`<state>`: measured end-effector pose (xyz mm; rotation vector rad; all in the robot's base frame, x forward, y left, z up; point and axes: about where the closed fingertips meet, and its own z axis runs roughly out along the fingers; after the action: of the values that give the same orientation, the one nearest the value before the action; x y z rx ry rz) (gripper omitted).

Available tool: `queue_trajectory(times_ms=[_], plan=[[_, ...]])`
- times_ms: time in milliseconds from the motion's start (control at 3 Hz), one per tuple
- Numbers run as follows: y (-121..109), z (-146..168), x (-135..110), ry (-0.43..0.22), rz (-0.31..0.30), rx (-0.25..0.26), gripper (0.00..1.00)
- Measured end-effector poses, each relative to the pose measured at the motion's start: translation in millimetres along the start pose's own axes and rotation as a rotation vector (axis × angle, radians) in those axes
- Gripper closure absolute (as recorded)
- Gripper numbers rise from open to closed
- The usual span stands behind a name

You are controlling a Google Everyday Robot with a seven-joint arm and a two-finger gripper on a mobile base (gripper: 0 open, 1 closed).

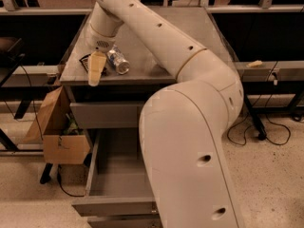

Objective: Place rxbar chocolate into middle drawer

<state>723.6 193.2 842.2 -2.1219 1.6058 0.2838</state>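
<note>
The arm (190, 141) has a smooth, faintly glossy white plastic shell. The matt tan gripper (97, 69) hangs over the front left corner of the dull grey metal table (190, 27), beside a black snack-bar wrapper (86, 61) and a clear, shiny plastic bottle (118, 62). The open drawer (118, 172) is matt grey metal. The box (59, 134) is plain brown cardboard.

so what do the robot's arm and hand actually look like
The arm is bulky, smooth cream-white plastic in rounded segments, with small dark holes and a thin tan ring at one joint. No loose cables show. The hand, over the front-left corner of the grey tabletop, is pale tan.
</note>
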Motion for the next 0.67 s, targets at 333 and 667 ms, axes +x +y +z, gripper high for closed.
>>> queue_trajectory(times_ms=[333,667], plan=[[-4.2,5.4,-1.3,0.024,-0.004,-0.023,0.0],[-3.7,10.5,-2.2,0.013,-0.011,-0.026,0.0]])
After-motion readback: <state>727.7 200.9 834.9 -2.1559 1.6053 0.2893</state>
